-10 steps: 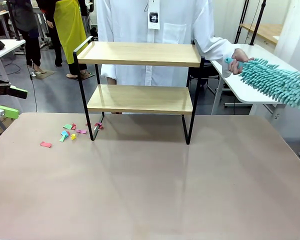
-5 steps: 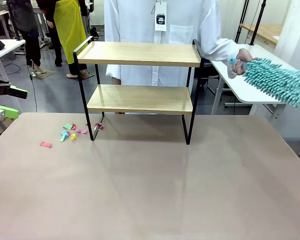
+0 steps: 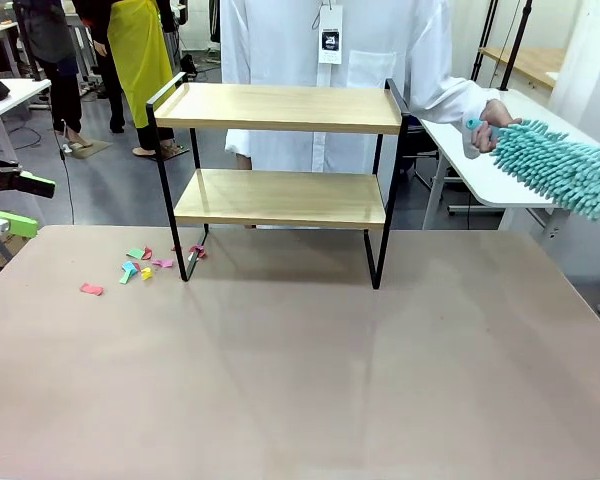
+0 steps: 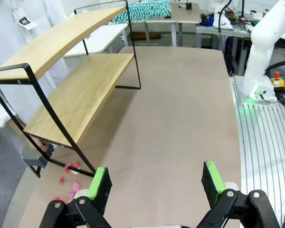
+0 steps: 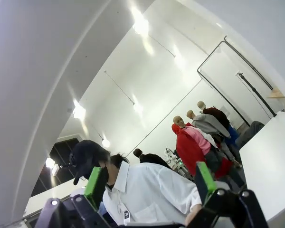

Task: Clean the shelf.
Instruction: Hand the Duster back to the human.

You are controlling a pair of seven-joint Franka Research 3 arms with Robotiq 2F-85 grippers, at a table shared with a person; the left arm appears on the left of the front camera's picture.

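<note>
Fluffy teal duster (image 3: 565, 165) in a hand (image 3: 498, 113), beside the shelf (image 3: 280, 170): two bare pale wooden boards, thin black frame. Both grippers (image 4: 155, 183) (image 5: 148, 183) gape wide, empty. Small coloured scraps (image 3: 140, 265), perhaps paper, litter the table (image 3: 300, 380).

We see a beige counter (image 3: 300, 380) carrying the shelf (image 3: 280, 196) near its far edge, all black legs down. Both wooden boards bare. Small coloured scraps (image 3: 140, 268) lie scattered on the counter just beside the shelf's left legs.
</note>
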